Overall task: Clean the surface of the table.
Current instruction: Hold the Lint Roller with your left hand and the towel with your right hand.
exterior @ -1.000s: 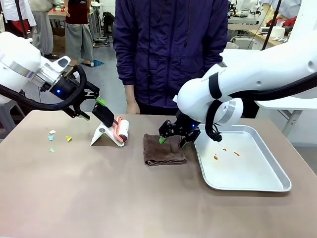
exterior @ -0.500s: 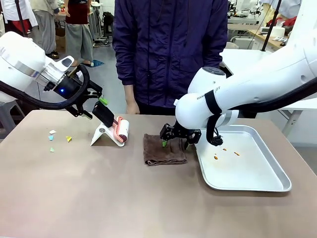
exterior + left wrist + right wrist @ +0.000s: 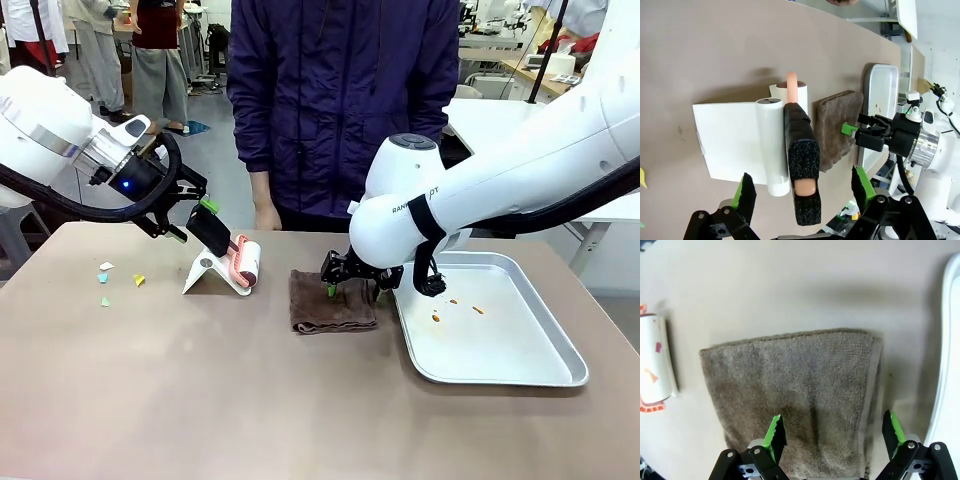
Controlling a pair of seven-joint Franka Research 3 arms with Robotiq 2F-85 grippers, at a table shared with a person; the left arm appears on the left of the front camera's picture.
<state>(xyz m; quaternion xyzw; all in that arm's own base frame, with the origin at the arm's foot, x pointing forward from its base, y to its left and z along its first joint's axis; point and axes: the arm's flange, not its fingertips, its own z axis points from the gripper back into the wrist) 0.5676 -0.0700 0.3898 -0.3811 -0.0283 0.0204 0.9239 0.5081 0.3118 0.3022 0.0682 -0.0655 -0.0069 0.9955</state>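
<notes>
The tan-brown table [image 3: 200,400] carries a folded brown towel [image 3: 330,305] at its middle. My right gripper [image 3: 353,292] stands open just above the towel's [image 3: 790,385] far half, its jaws [image 3: 834,432] spread across it, a green pad on either side. Left of the towel a lint roller [image 3: 245,262] leans on a white stand [image 3: 205,272]. My left gripper [image 3: 203,218] is open around the roller's black handle [image 3: 802,150], one green pad [image 3: 746,192] on each side, clear of it. A few paper scraps [image 3: 105,270] lie at the far left.
A silver metal tray [image 3: 530,372] with small brown stains lies right of the towel, close to my right arm. A person in a dark jacket [image 3: 340,100] stands at the far edge, one hand [image 3: 266,215] hanging by the table. The near half of the table is bare.
My right gripper has turned and come down over the towel's far half. My left gripper has stayed almost still around the roller handle. Both stay open.
</notes>
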